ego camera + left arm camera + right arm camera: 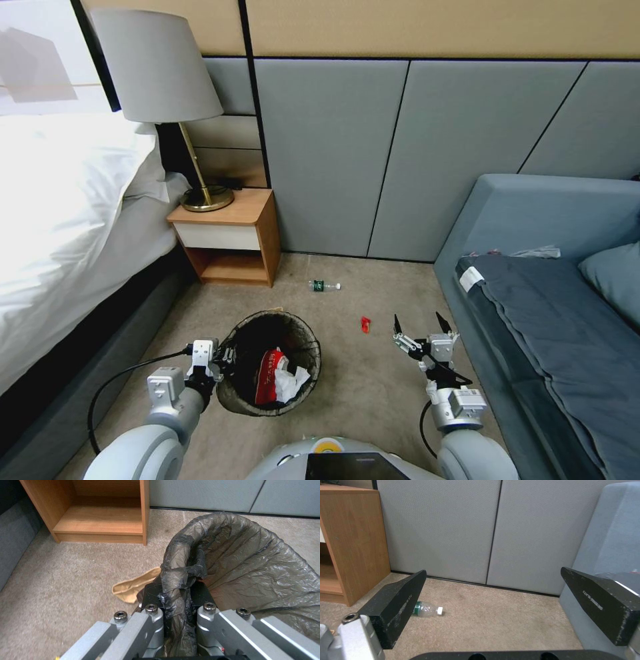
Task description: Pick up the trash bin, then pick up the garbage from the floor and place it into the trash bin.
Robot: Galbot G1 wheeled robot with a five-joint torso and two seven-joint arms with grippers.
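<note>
The trash bin (230,399), round with a dark liner (240,562) over its rim, sits low in the head view, just in front of me. A red-and-white wrapper (269,377) and white paper (293,383) lie inside it. My left gripper (223,360) is shut on the bin's near-left rim, its jaws pinching bunched liner (176,597). A small clear green-labelled bottle (325,286) (426,609) lies on the carpet near the wall. A small red scrap (365,324) lies between bin and sofa. My right gripper (423,325) (493,572) hangs open and empty beside the scrap.
A wooden nightstand (230,233) (100,512) with a lamp (157,73) stands at the back left, and the bed (60,220) runs along the left. A grey sofa (553,300) fills the right. A tan scrap (133,587) lies on the carpet by the bin.
</note>
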